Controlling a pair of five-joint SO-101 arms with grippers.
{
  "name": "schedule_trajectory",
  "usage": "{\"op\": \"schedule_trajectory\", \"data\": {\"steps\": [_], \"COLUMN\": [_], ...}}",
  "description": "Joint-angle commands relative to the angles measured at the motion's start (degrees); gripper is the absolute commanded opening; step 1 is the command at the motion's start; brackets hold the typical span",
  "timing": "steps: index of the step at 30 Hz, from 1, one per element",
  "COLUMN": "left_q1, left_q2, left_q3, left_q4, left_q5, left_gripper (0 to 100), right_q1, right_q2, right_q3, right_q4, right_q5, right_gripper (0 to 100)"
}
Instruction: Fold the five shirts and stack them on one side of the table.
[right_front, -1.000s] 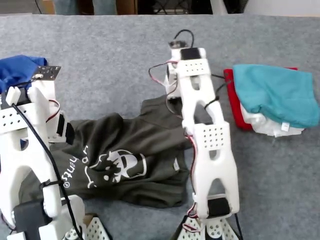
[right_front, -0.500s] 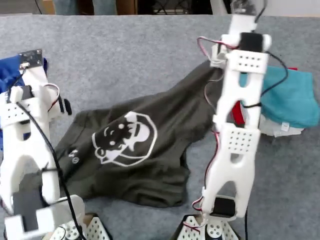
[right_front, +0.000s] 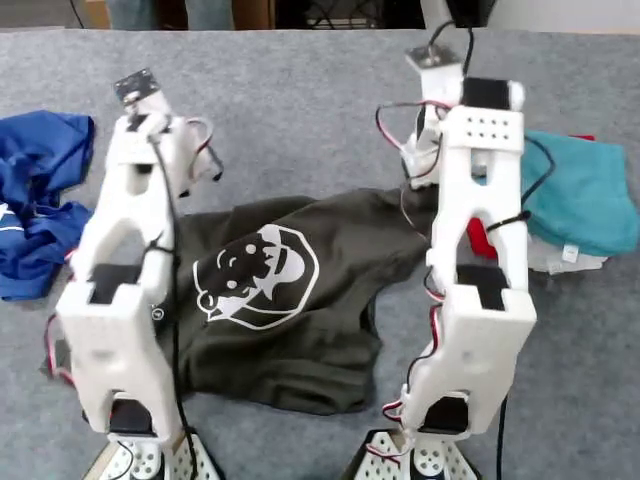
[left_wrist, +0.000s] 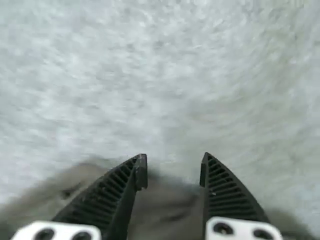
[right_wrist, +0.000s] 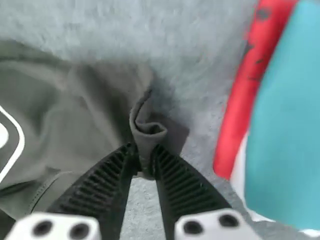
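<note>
A dark olive shirt (right_front: 300, 330) with a white printed face (right_front: 255, 275) lies print-up and rumpled in the middle of the grey table (right_front: 300, 110). My right gripper (right_wrist: 145, 155) is shut on a folded bit of the olive shirt's edge (right_wrist: 142, 125), close to the red cloth (right_wrist: 245, 100). My left gripper (left_wrist: 172, 167) is open just above the table, with the olive fabric (left_wrist: 170, 205) lying between and under its fingers at the shirt's far left edge. In the high view both arms stand over the shirt and hide its far corners.
A crumpled blue shirt (right_front: 40, 190) lies at the left edge. At the right sits a stack with a teal shirt (right_front: 570, 190) on top, a white one (right_front: 545, 255) and a red one (right_front: 480, 235) beneath. Bare grey carpet lies beyond the arms.
The left arm swung right from the table's left edge to the olive shirt's far left corner. The right arm shifted right and rose, and the shirt now lies flatter with the print facing up.
</note>
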Motion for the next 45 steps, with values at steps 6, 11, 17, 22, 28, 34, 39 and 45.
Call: {"op": "schedule_trajectory", "data": {"steps": [6, 11, 17, 22, 28, 34, 39, 45], "left_q1": [3.03, 3.82, 4.79, 5.58, 5.32, 5.14, 2.95, 0.4], "left_q2": [22.95, 34.11, 33.67, 27.87, 12.66, 4.75, 9.85, 14.15], "left_q3": [-26.33, -39.08, -44.26, -44.09, -30.64, -11.47, -2.33, -9.45], "left_q4": [19.78, 29.8, 29.71, 29.89, 29.89, 27.6, 14.77, 13.45], "left_q5": [9.23, 8.44, 1.93, -0.26, -5.63, -5.71, -5.71, -5.89], "left_gripper": [20, 19, 3, 3, 13, 28, 28, 3], "right_q1": [-0.53, -0.79, -0.88, -0.79, -0.53, -0.88, -0.97, -1.93], "right_q2": [-5.05, -5.05, -4.97, -4.97, -4.97, -4.97, -4.97, -4.97], "right_q3": [5.23, 5.41, 5.76, 5.76, 5.76, 5.76, 5.49, 5.85], "right_q4": [-3.34, -3.78, -5.71, -5.71, -5.71, -5.71, -5.71, -5.71], "right_q5": [0.79, 0.62, 0.62, 0.62, 0.62, 0.62, 0.62, -2.11], "right_gripper": [1.4, 1.4, 1.4, 1.4, 1.4, 1.4, 1.4, 1.5]}}
